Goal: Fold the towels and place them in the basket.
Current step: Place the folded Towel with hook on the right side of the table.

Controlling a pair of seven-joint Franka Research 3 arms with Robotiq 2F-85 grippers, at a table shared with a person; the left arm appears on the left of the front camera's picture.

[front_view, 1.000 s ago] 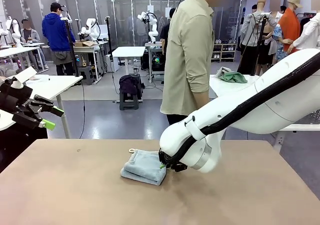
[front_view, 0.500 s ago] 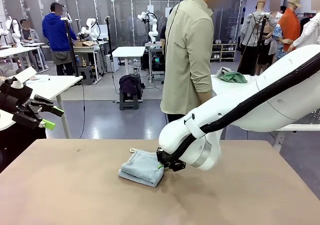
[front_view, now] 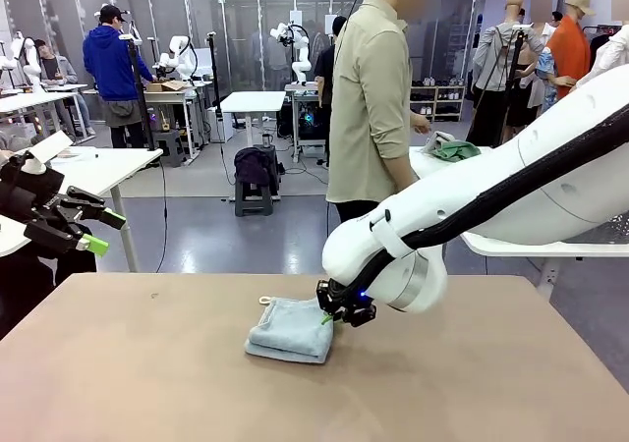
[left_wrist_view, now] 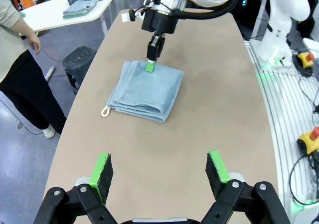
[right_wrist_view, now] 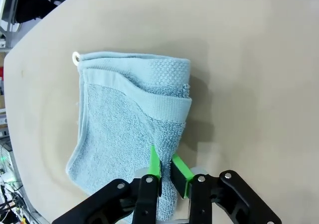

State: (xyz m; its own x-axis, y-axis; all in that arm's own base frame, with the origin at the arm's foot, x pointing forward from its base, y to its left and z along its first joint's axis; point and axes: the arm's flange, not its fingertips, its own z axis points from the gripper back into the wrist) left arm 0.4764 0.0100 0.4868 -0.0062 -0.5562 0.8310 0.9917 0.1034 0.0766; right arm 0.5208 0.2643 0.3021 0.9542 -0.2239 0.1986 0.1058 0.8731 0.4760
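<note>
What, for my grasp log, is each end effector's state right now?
Left end effector: open, empty.
Right end effector: closed on the edge of the blue towel.

Blue-grey towel: folded into a thick rectangle, lying flat near the middle of the brown table, corner loop toward the table's far edge.

Left end effector: held high and off to the side, green pads spread wide, nothing between them. Right end effector: arm reaching low across the middle, wrist angled down, pads nearly together, pinching the blue towel edge.
</note>
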